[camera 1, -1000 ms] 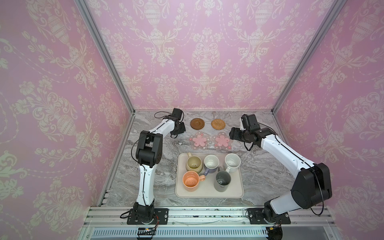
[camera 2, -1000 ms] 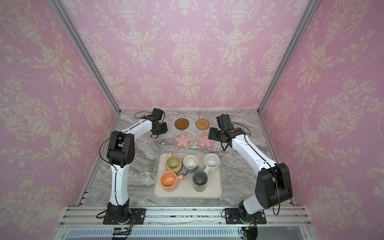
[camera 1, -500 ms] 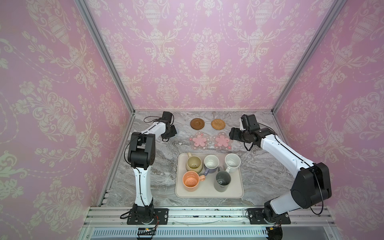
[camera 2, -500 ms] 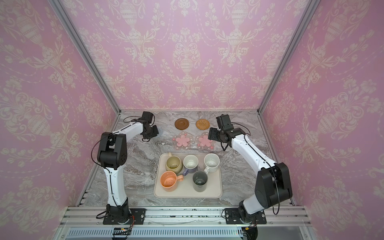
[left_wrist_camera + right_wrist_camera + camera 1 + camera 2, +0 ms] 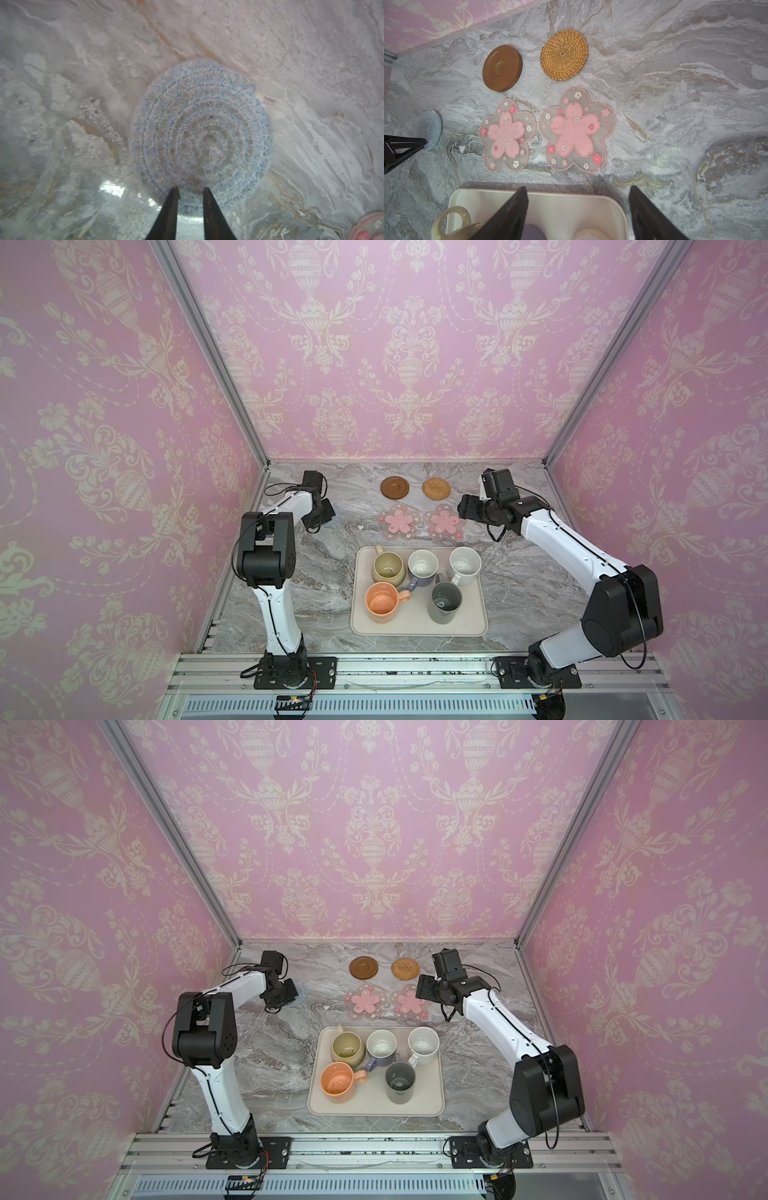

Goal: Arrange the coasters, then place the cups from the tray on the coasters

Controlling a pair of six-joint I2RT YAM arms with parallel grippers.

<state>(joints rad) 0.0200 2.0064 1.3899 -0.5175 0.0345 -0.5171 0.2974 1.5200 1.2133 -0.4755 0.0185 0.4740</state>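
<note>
Left wrist view, unlike top views, shows left tool narrow, apparently pinching blue woven coaster; right tool gapes, empty.

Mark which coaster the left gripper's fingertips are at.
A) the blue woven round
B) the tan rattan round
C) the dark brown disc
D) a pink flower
A: in the left wrist view the left gripper has its tips at the rim of the blue woven coaster, which lies flat on the marble.

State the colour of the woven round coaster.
The woven coaster is pale blue and white; left wrist view shows it best.
</note>
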